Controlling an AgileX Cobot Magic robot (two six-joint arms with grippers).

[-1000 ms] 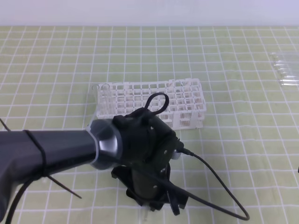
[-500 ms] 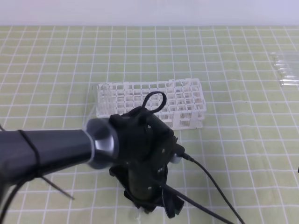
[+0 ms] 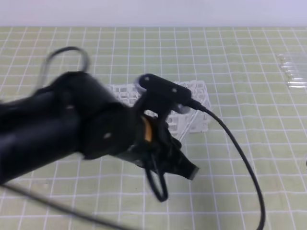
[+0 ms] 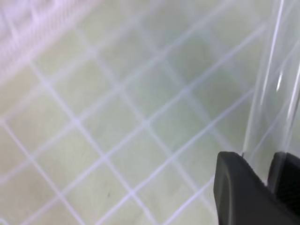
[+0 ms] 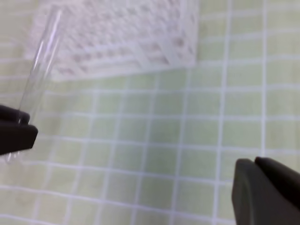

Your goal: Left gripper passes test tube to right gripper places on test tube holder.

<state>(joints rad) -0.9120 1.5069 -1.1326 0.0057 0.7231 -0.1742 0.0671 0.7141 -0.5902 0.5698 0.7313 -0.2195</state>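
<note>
Since a second ago the left arm has risen from its low position in front of the rack and turned its wrist, so it now fills the left half of the high view, blurred by motion. The left claw [image 4: 268, 180] has closed meanwhile, and its two black matte fingers now pinch the test tube [image 4: 269, 79] near its lower end. The tube stands up from the fingers, clear of the table [image 3: 249, 57] and slightly tilted. I judge that the picking step is finished and the handover comes next. The right claw [image 5: 255, 178] is at the bottom edge of its own camera view with its jaws pressed together and holding nothing, well apart from the tube, so it must open before it can receive it. The tube is thin clear glass, smooth and round, with bright reflection lines along it, and it may slip easily between hard fingers. The test tube holder [image 5: 140, 47] is a white plastic lattice of square holes, a low box lying behind the tube. The table is covered by a pale green surface with a white grid. At its far right edge lies a heap of clear tubes [image 3: 293, 72].
</note>
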